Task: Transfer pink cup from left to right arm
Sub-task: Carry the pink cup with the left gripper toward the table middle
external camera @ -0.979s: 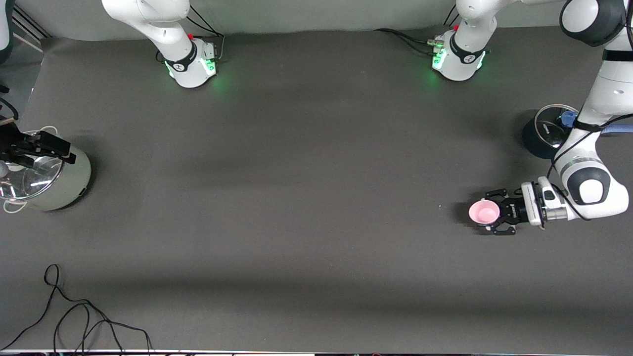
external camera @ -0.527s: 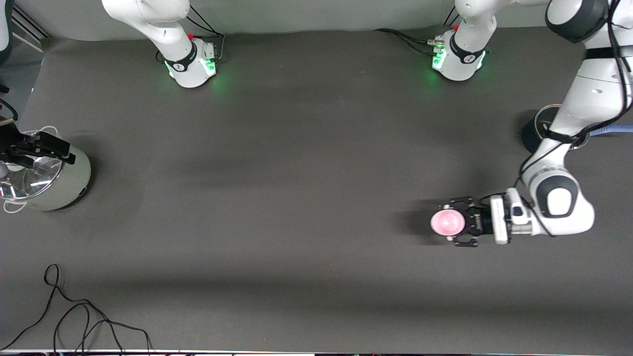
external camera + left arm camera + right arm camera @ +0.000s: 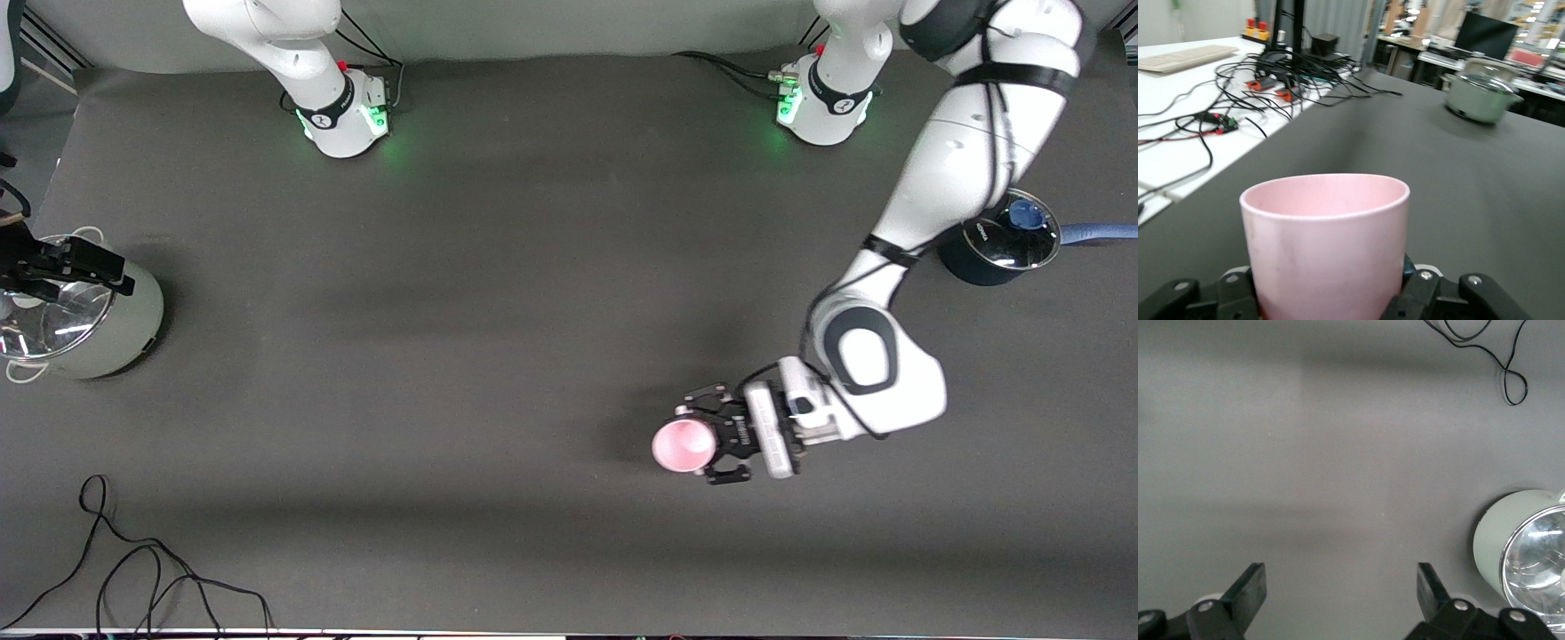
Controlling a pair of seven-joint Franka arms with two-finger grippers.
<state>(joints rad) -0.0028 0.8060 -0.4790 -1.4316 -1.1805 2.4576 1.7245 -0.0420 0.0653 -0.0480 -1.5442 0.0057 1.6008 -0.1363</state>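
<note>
- Carrying the pink cup (image 3: pixel 683 446) upright, the left end effector (image 3: pixel 711 442) pinches its lower body from both sides; the left wrist view shows the cup (image 3: pixel 1326 245) seated between black fingers (image 3: pixel 1475 291) with its rim level.
- Cup and left end effector are up over the bare desk (image 3: pixel 498 356), toward the left arm's end but heading for the middle, so the step in hand looks like bringing the cup to a meeting spot.
- The right end effector (image 3: pixel 53 267) waits over the pale green pot (image 3: pixel 107 329) at the right arm's end, well apart from the cup; its fingers (image 3: pixel 1250 588) stand spread wide with nothing between them.
- Doing this well probably means halting the cup over mid-desk, held steady and high enough that the other arm can approach freely.
- Since the left fingers take the lower body, the free band under the rim is likely the best place for the right fingers to close.
- I would release on the left only once the right grip is firm, as smooth tapered plastic may slip downward.
- A black pot (image 3: pixel 996 244) sits by the left arm's elbow; it seems no obstacle.
</note>
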